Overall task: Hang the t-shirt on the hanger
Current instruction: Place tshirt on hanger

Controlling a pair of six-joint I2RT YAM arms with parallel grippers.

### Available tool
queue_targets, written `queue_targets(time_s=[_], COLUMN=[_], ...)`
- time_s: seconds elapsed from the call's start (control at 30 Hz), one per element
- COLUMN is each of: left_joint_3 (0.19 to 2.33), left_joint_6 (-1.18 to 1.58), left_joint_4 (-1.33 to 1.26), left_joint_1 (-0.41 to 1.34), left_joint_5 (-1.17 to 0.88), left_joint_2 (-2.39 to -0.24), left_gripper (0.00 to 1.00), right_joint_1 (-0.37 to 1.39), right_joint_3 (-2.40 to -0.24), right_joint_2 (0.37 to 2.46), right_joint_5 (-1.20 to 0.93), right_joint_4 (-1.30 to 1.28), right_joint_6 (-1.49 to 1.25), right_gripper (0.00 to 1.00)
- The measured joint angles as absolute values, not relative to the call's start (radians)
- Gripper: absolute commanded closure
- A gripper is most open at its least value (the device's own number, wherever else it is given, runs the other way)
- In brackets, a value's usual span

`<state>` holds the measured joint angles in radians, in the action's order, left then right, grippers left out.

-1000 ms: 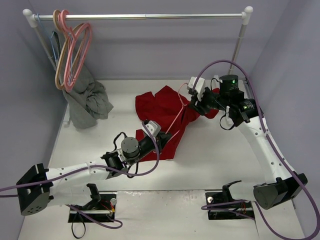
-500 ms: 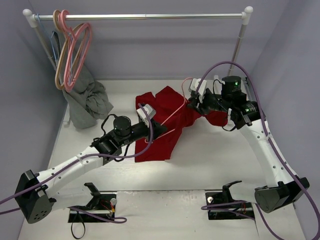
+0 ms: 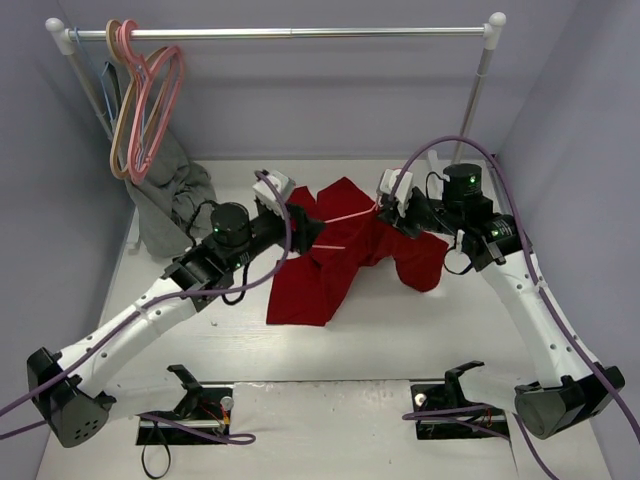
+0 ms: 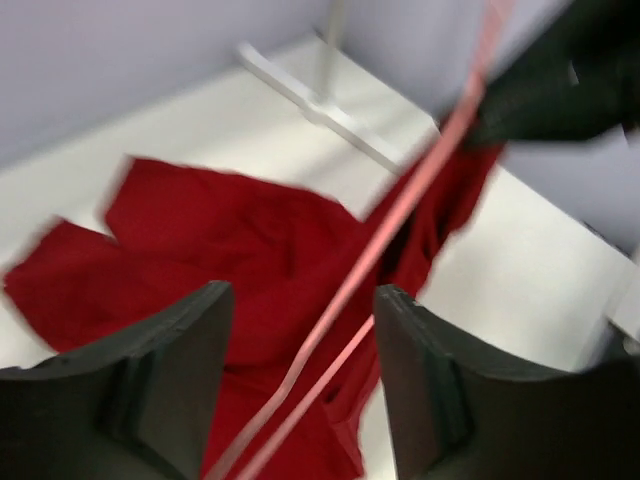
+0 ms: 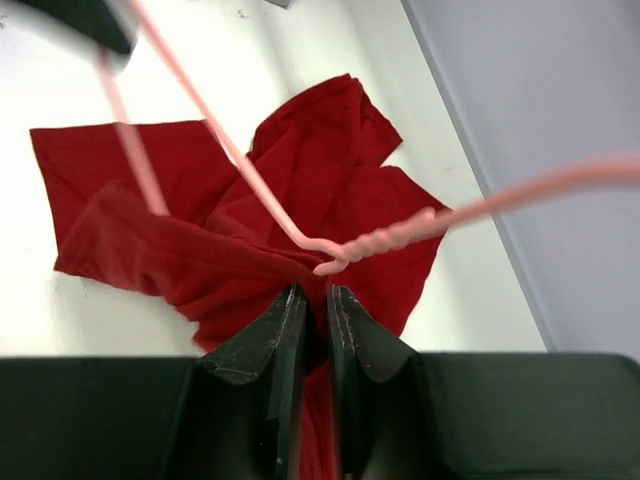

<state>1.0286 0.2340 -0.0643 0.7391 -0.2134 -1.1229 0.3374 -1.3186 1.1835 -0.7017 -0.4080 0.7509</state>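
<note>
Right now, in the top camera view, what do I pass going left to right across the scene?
Spare hangers on the rail → grey garment → t-shirt → rack's right post. Left out, since they overlap the t-shirt: pink hanger, left gripper, right gripper.

T-shirt (image 3: 320,275) mid-table; hanger (image 3: 350,216) across it — left hand (image 3: 305,228) at left, right hand (image 3: 385,208) at right.

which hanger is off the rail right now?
The thin light-pink hanger, stretched over the red t-shirt between the left gripper and the right gripper. The other hangers all hang at the left end of the rail.
</note>
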Motion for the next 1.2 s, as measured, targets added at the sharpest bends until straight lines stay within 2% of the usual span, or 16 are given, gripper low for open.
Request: queue_targets(time_s=[0.1,0.3,0.37,0.4,0.53,0.73,0.9,1.2], left_joint_3=[1.129,1.383,1.412,1.409,1.225,0.919,0.886,0.843], left_joint_6=[0.236,0.275,0.334,0.364,0.577,0.852,0.981,1.157], left_joint_4=[-0.025,0.115,0.145,0.167,0.2,0.242,0.213,-0.022], left_joint_1=[0.718,0.707,0.707,0.707,0.708,0.788,0.881,0.879], left_joint_5=[-0.095,0.119,0.16,0.172,0.189,0.159,0.148,0.199], left_joint_2=[-1.123,-1.135,-1.121,-1.11,-1.024,-1.037,-1.147,-1.28], left_gripper=[0.35,0.35,0.36,0.4,0.53,0.54,0.53,0.53], right_joint_1=[0.342,0.342,0.342,0.342,0.342,0.342,0.342,0.342], right_joint_3=[-1.295,-1.249,-1.218,-1.2,-1.135,-1.069,-1.037,-0.96], right_joint_2=[1.171,1.166,1.157,1.15,1.119,1.083,1.058,1.0], right_joint_5=[-0.67,-0.59,-0.566,-0.553,-0.504,-0.457,-0.449,-0.451], right_joint_4=[-0.397,-0.337,-0.301,-0.285,-0.235,-0.184,-0.164,-0.134], right_joint_6=[0.749,0.748,0.741,0.736,0.727,0.714,0.707,0.692], right_gripper=[1.0,1.0,1.0,1.0,1.0,1.0,1.0,1.0])
